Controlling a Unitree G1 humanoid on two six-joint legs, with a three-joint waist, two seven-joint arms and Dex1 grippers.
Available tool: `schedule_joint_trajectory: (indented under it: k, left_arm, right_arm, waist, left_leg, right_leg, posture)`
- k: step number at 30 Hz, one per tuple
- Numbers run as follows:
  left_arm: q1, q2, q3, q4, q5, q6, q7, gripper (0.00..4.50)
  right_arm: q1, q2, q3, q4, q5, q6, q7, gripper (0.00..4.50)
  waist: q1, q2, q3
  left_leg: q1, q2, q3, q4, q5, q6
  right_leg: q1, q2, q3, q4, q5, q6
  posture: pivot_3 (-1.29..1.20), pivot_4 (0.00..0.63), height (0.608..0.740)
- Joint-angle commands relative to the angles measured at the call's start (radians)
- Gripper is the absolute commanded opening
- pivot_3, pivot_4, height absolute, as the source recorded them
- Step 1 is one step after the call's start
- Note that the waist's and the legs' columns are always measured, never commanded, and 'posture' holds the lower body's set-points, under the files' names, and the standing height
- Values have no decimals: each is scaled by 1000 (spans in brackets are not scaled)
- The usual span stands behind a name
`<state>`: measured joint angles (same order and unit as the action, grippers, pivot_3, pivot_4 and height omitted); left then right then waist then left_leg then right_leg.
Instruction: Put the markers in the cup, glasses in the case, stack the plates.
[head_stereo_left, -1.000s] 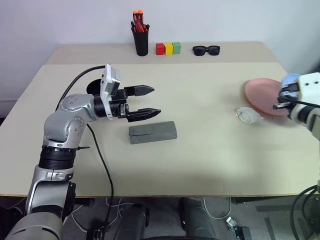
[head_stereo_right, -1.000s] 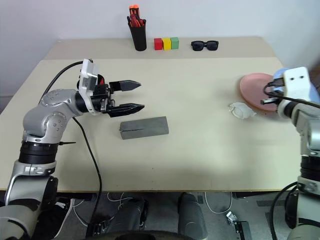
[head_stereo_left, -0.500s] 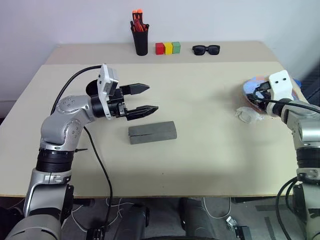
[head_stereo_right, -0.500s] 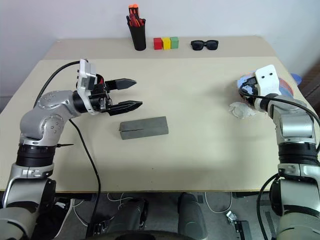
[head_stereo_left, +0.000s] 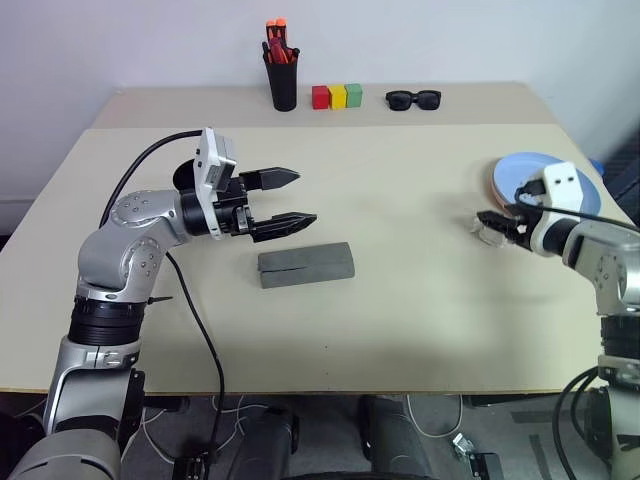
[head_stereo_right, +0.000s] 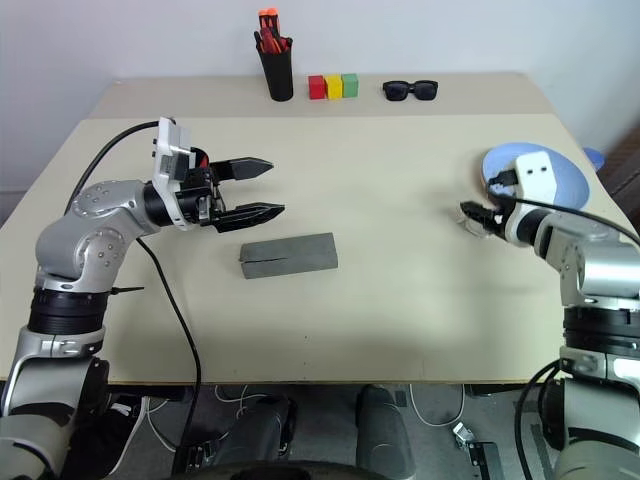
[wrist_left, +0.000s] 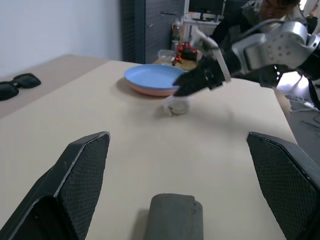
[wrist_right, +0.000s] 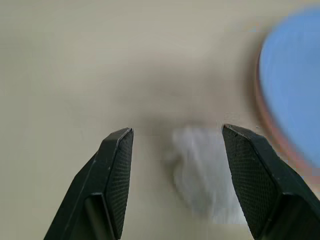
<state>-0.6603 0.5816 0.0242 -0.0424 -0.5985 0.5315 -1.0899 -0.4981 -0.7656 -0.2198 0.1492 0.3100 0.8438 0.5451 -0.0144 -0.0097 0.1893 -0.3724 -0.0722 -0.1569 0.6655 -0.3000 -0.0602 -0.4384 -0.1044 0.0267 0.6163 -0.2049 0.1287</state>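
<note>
Plates are stacked at the table's right edge, blue plate (head_stereo_left: 545, 180) on the pink one (wrist_left: 150, 91). They look light, stiff, slick; grab the rim. Both grippers, left (head_stereo_left: 288, 202) and right (wrist_right: 177, 187), have jaws open, empty.

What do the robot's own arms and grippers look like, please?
Both arms are silver-grey metal with black joint bands. Each gripper, left gripper and right gripper, has two black tapered fingers with cross-hatched pads. A white camera box sits on each wrist, with black cables trailing along the arms.
</note>
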Motion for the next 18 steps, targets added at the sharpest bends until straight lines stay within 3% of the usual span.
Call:
schedule_joint_trajectory:
  k: [1, 8, 11, 15, 18]
  left_arm:
    - [-10, 1, 9, -19, -4, -14, -9, 4500]
    - [8, 13, 20, -44, -8, -5, 0, 4500]
    - [17, 19, 23, -54, -8, -4, 9, 4500]
    - [22, 26, 30, -61, -12, 2, 15, 4500]
    - [29, 29, 34, -71, -18, 6, 20, 4500]
  right_arm:
    - [-4, -18, 10, -15, -38, -34, -17, 2841]
    - [-29, -19, 114, 118, -163, -175, -29, 2841]
    - [-50, -6, 134, 166, -185, -211, -28, 2061]
    - [-81, 8, 128, 199, -186, -227, -23, 33]
    - [-116, 14, 79, 177, -140, -200, -12, 33]
  waist:
    - [-1, 0, 0]
    - [-4, 0, 0]
    - [-5, 0, 0]
    - [-4, 0, 0]
    - [-4, 0, 0]
  left_leg:
    - [0, 0, 0, 0, 0, 0]
    - [0, 0, 0, 0, 0, 0]
    - [0, 0, 0, 0, 0, 0]
    - [0, 0, 0, 0, 0, -1]
    - [0, 0, 0, 0, 0, -1]
  right_leg:
    - [0, 0, 0, 0, 0, 0]
    - [0, 0, 0, 1, 0, 0]
    - [0, 0, 0, 0, 0, 0]
    - [0, 0, 0, 0, 0, 0]
    - [-1, 0, 0, 0, 0, 0]
  posture:
    - [0, 150, 740]
    - [0, 150, 740]
    - [0, 150, 740]
    - [0, 150, 740]
    - [0, 150, 740]
